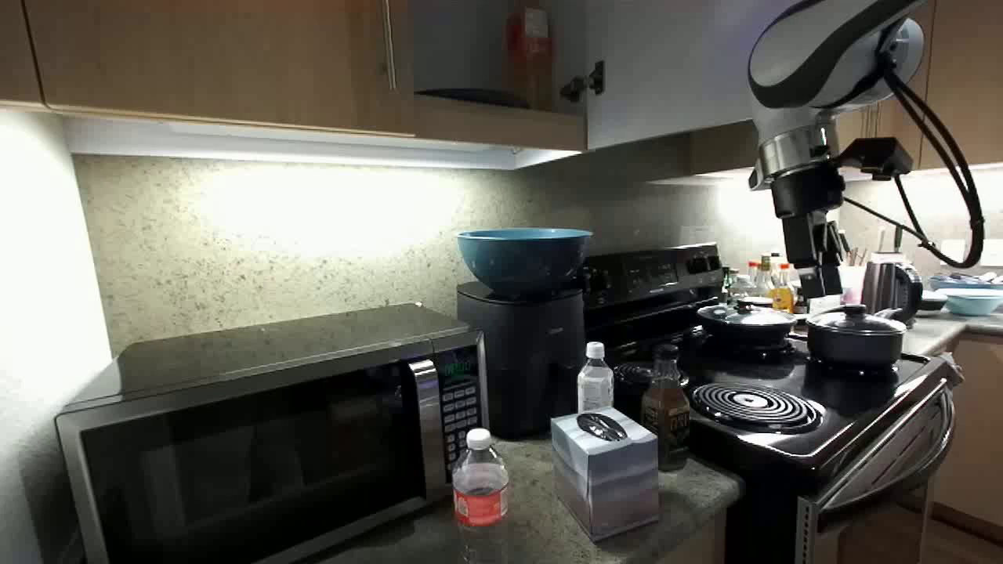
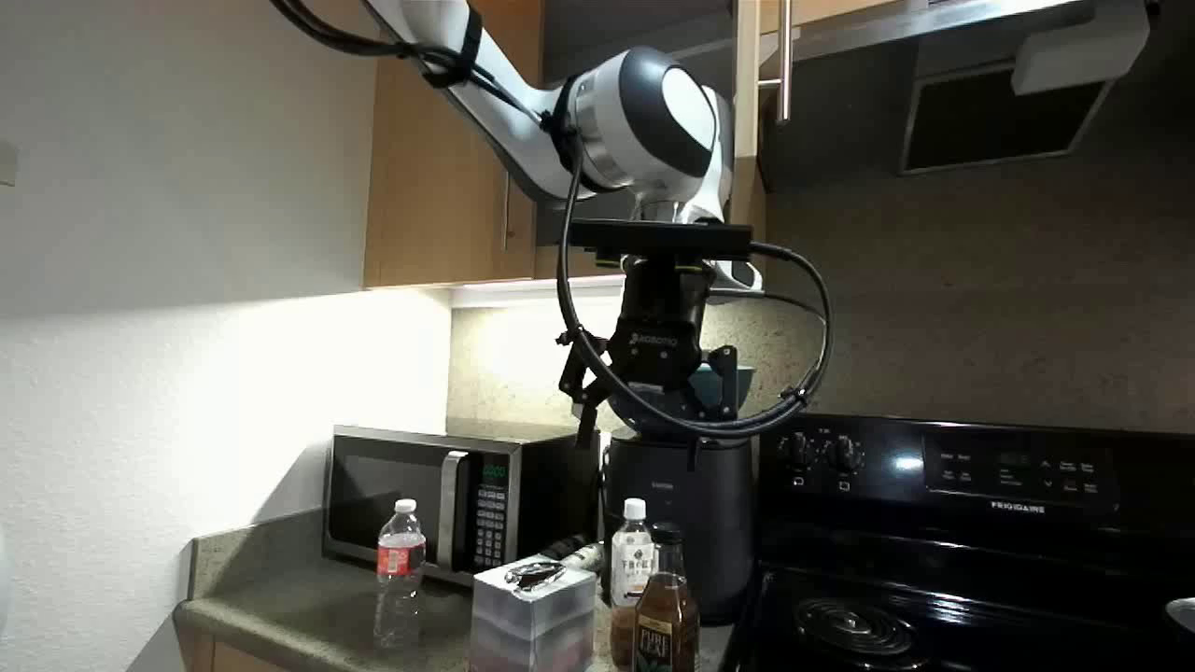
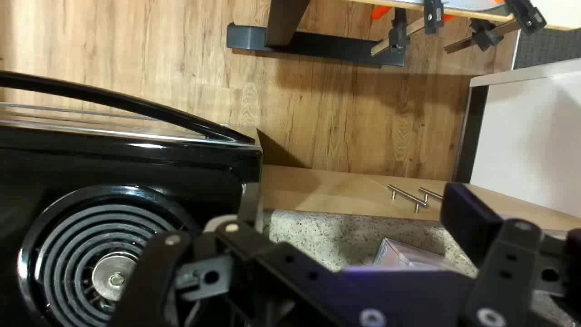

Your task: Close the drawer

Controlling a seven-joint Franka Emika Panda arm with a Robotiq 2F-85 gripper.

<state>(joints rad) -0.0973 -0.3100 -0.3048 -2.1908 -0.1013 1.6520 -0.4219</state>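
Microwave: left rear corner of the worktop, door closed, display lit green. Air fryer: right rear corner, with the blue bowl upright on its top. White-label bottle: upright, just in front of the air fryer. Red-label bottle: upright, in front of the microwave. Tissue box: near the front edge. Tea bottle: upright, between the tissue box and the stove, which adjoins the right edge. The coil burner lies nearest the front right corner. The pan and pot, both lidded, occupy the stove's far side. Beyond stands the kettle.
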